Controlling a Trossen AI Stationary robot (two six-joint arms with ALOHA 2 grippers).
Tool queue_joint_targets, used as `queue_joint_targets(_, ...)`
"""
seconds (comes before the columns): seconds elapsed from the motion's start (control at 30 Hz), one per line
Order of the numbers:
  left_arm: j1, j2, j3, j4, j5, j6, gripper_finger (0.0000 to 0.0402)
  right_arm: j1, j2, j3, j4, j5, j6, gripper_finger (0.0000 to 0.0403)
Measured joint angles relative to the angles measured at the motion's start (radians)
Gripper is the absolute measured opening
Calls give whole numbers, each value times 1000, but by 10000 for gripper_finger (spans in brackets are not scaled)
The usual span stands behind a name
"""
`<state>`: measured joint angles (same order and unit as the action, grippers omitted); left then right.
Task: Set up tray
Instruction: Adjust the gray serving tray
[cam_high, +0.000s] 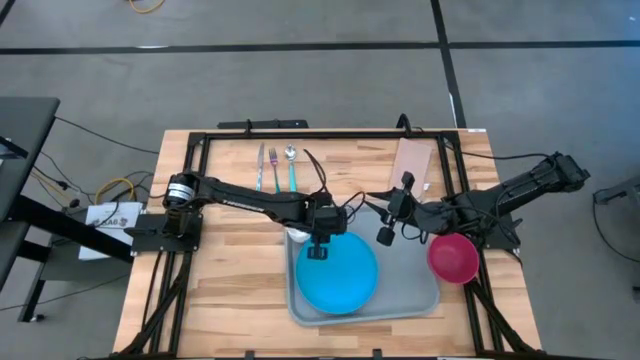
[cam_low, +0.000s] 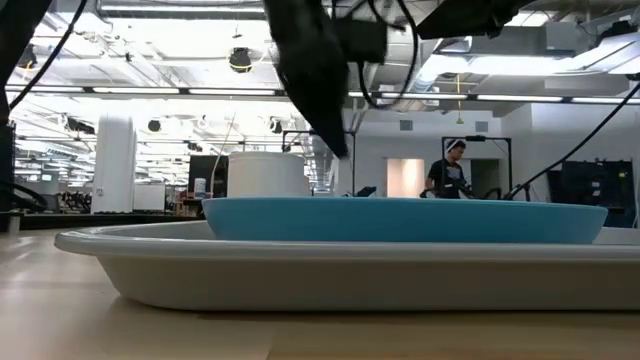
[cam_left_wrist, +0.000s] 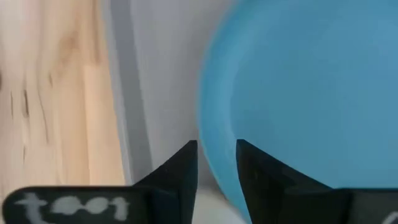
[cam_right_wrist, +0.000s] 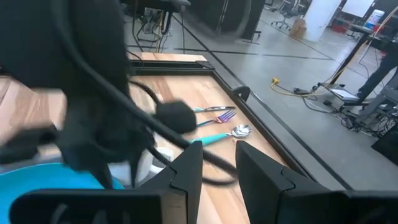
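Blue plate rim between slightly parted left claw fingers.

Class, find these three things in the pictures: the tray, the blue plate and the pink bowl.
tray (cam_high: 415, 285), high view, bare floor right of the plate
blue plate (cam_high: 338, 275), high view, middle of its face
pink bowl (cam_high: 453, 258), high view, inside of the bowl

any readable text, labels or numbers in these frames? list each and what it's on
No text reads for certain.
Left gripper: pale marks on its dark body in the left wrist view, roughly "toot"; too blurred to read.
White sheet on the stand beside the table: dark print, too small to read.
Tray, blue plate, pink bowl, cutlery: no lettering visible.
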<state>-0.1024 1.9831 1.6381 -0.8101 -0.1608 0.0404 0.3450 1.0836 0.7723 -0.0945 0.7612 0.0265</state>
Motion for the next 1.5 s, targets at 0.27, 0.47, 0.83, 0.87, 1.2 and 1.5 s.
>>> queue_joint_targets(0.27, -138, -14, 104, -399, -67, -154, 64, 0, 0, 0, -3, 0, 0, 91)
queue_joint_targets(0.47, -319, -79, -17, -402, -158, -283, 6, 0, 0, 0, -5, 0, 0, 91)
queue_joint_targets(0.83, -461, -430, -594, -1, -274, -658, 0, 0, 2, 0, 0, -2, 69, 91)
queue_joint_targets(0.87, -459, -462, -653, 99, -259, -656, 0, 0, 8, -4, 11, -2, 77, 91)
queue_joint_targets(1.2, -402, -489, -898, 668, -159, -424, 0, -24, 51, -9, 27, -4, 62, 91)
queue_joint_targets(1.5, -341, -350, -900, 793, -133, -339, 0, -68, 51, -9, 35, -4, 55, 91)
